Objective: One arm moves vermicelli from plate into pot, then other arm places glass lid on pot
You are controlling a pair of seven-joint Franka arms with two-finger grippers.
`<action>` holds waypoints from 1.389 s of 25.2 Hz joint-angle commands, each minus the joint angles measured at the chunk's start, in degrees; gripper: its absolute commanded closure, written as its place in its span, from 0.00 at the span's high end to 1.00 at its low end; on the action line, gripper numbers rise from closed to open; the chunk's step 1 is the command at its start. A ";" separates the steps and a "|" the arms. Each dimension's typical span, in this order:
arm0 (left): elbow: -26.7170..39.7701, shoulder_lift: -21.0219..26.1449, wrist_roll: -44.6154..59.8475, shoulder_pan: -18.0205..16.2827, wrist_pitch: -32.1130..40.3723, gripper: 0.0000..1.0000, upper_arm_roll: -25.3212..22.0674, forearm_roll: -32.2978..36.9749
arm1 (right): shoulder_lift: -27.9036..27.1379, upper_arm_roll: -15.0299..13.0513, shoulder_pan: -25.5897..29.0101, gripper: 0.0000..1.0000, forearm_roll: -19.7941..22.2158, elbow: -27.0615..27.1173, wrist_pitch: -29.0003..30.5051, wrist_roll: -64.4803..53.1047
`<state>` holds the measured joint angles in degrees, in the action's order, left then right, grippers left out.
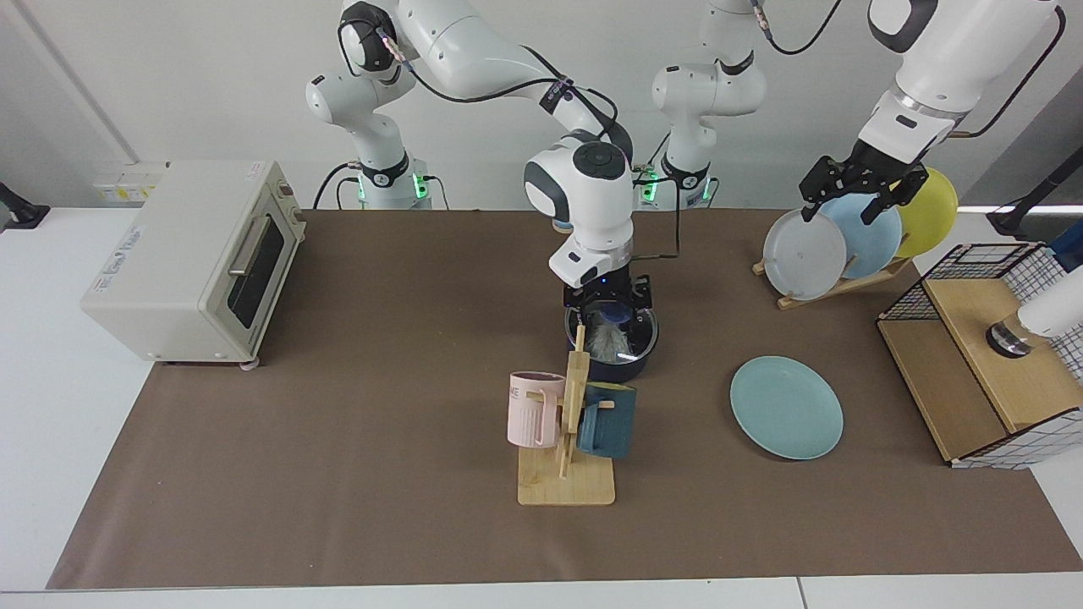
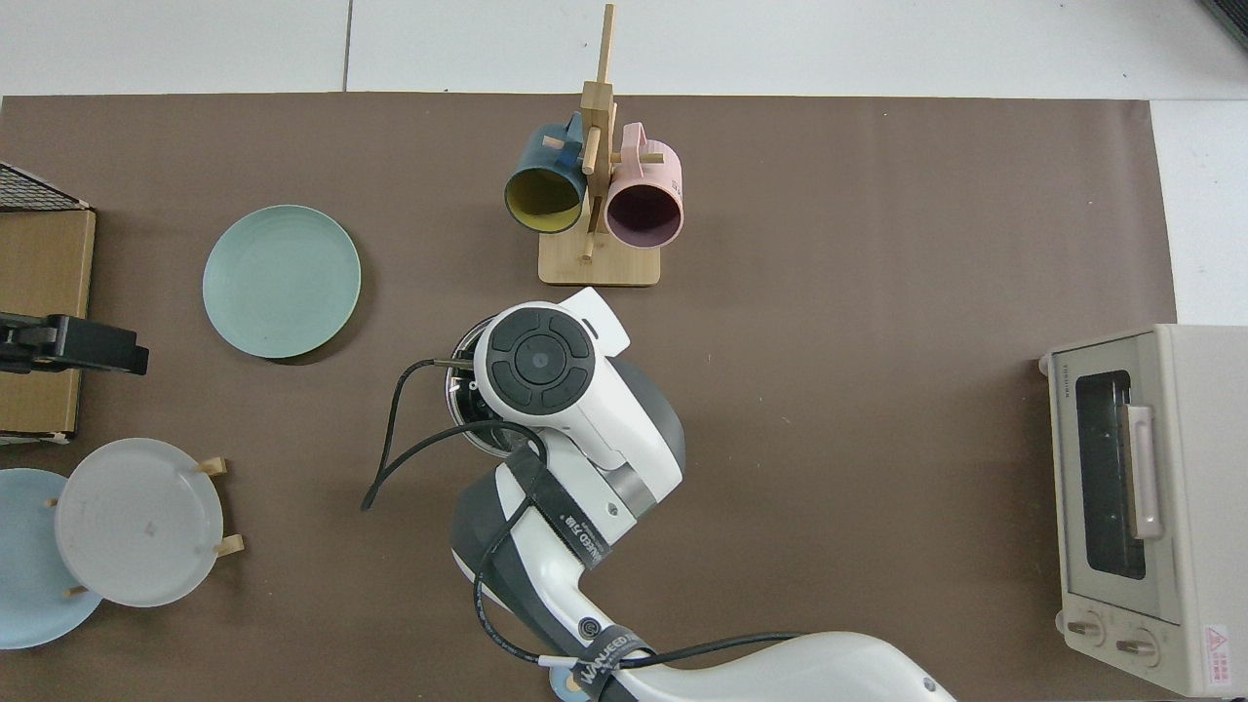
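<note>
Right gripper (image 1: 611, 298) sits low over the pot (image 1: 630, 362) mid-frame, at the blue knob of the glass lid (image 1: 640, 328) lying on the pot, cannot tell whether its fingers pinch it; vermicelli (image 1: 606, 340) shows inside the pot. Left gripper (image 1: 854, 190) hangs spread by the upper-right rack, holding nothing. One teal plate (image 1: 786, 407) bare at lower right, three racked plates (image 1: 804, 254), two mugs (image 1: 533, 410), one toaster oven (image 1: 190, 258)

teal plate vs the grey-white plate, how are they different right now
The teal plate lies flat on the brown mat; the grey-white plate stands on edge in the wooden rack. The teal plate sits alone, while the grey-white plate overlaps a sky-blue plate. Both are round, plain and bare.
</note>
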<state>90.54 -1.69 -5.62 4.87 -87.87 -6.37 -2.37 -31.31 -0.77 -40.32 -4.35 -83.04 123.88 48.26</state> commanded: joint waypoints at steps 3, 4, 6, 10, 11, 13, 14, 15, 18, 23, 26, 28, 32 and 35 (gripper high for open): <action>1.83 -1.65 -0.27 0.31 -0.46 1.00 0.05 1.23 | 1.60 0.24 0.68 0.99 -1.81 -2.65 1.80 -2.30; 1.83 -1.65 -0.27 0.31 -0.46 1.00 0.05 1.23 | 1.60 0.24 0.77 0.99 -1.80 -2.56 1.97 -2.30; 1.83 -1.65 -0.27 0.31 -0.46 1.00 0.05 1.23 | 1.52 0.24 0.68 0.99 -1.80 -2.65 2.06 -2.30; 1.83 -1.65 -0.27 0.31 -0.46 1.00 0.05 1.23 | 1.60 0.24 0.68 0.99 -1.80 -2.56 2.06 -2.30; 1.83 -1.65 -0.27 0.31 -0.46 1.00 0.05 1.23 | 1.52 0.24 0.68 0.99 -1.80 -2.65 2.06 -2.30; 1.83 -1.65 -0.27 0.31 -0.54 1.00 0.05 1.23 | 1.52 0.24 0.77 0.99 -1.80 -2.65 2.06 -2.30; 1.83 -1.65 -0.27 0.31 -0.54 1.00 0.05 1.23 | 1.60 0.24 0.77 0.99 -1.80 -2.65 2.15 -2.30; 1.83 -1.65 -0.27 0.31 -0.54 1.00 0.05 1.23 | 1.52 0.24 0.77 0.99 -1.80 -2.65 2.06 -2.30; 1.83 -1.65 -0.27 0.31 -0.54 1.00 0.05 1.23 | 1.60 0.24 0.77 0.99 -1.89 -2.65 2.06 -2.30; 1.83 -1.65 -0.27 0.31 -0.54 1.00 0.05 1.23 | 1.43 0.24 0.59 0.99 -1.89 -3.00 2.15 -3.09; 1.83 -1.65 -0.27 0.31 -0.54 1.00 0.05 1.23 | 1.43 0.24 0.68 0.99 -1.80 -3.00 2.06 -3.18; 1.83 -1.65 -0.27 0.31 -0.54 1.00 0.05 1.23 | 1.43 0.24 0.68 0.99 -1.80 -3.00 2.15 -3.18; 1.83 -1.65 -0.27 0.31 -0.54 1.00 0.05 1.23 | 1.43 0.24 0.59 0.99 -1.80 -3.09 2.15 -3.18; 1.83 -1.65 -0.27 0.31 -0.63 1.00 0.05 1.23 | 1.43 0.24 0.59 0.99 -1.89 -3.09 2.15 -3.18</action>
<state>90.54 -1.70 -5.62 4.87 -87.88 -6.37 -2.37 -31.30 -0.77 -40.21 -4.35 -83.24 124.11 47.73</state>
